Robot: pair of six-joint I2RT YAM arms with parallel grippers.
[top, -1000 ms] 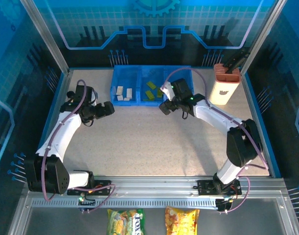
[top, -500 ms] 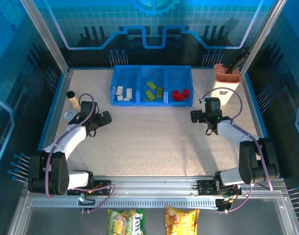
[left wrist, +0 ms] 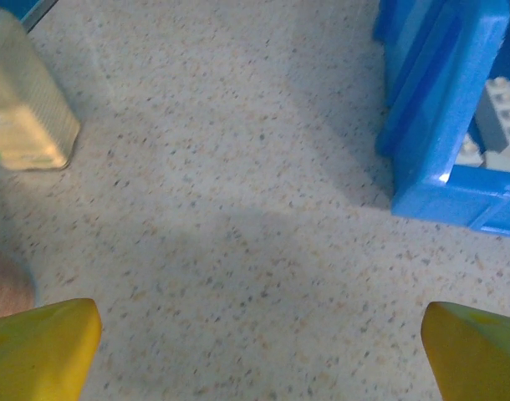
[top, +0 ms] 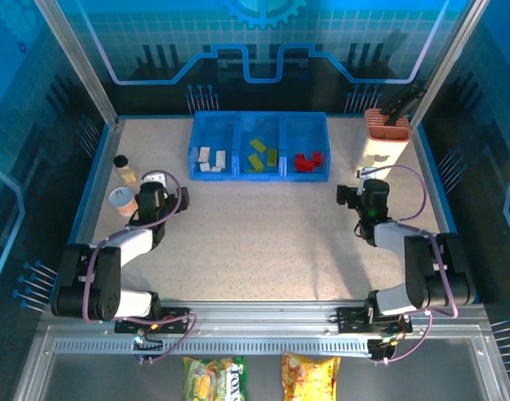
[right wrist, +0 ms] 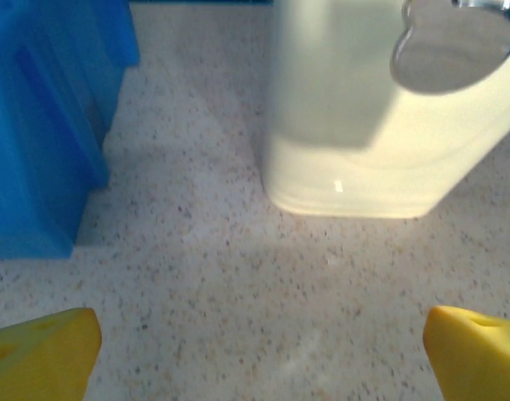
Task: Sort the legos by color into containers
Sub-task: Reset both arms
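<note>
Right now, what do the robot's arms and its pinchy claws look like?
The left arm and the right arm are smooth white tubes joined by chunky black joints. A thin purple cable loops along each one. The left gripper and the right gripper each have two bright yellow fingertips shaped like little wedges.

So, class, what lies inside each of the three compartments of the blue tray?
In the blue tray, the left compartment holds white bricks, the middle lime green bricks, the right red bricks. Any brick hidden beneath another cannot be seen.
</note>
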